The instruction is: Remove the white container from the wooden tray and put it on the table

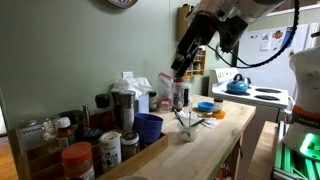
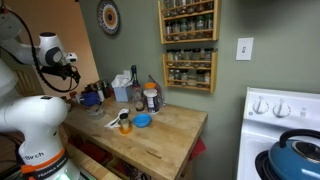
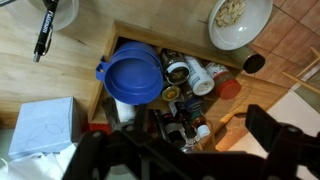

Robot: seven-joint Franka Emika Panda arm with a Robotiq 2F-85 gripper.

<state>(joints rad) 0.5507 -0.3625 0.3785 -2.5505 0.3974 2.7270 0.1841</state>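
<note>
**Anna:** Wrist view, from the left: what can you see?

**Ben:** A light blue carton point(image 3: 40, 128) lies on the counter point(image 3: 60, 70). Next comes the wooden tray point(image 3: 150, 33), with a blue cup point(image 3: 133, 72) standing in it. Just right of the cup, the white container point(image 3: 200, 76) sits in the tray, crowded among other jars. Whether it's upright or lying down, I can't tell. Beyond the tray's corner there's a white bowl point(image 3: 238, 20) on the counter.

**Anna:** And the jaws?

**Ben:** They're spread wide along the bottom edge with nothing between them, hanging above the jars.

**Anna:** What about from across the room?

**Ben:** In an exterior view, a red-lidded jar point(image 1: 77, 158) stands at the tray's left end, and the arm point(image 1: 205, 35) reaches down from the upper right. The jaws hang high over the counter, touching nothing. A blue kettle point(image 1: 237, 85) is far right. In an exterior view the arm point(image 2: 55, 55) is at the left, a blue bowl point(image 2: 142, 121) is mid-counter, and a spice rack point(image 2: 190, 45) is on the wall.
</note>
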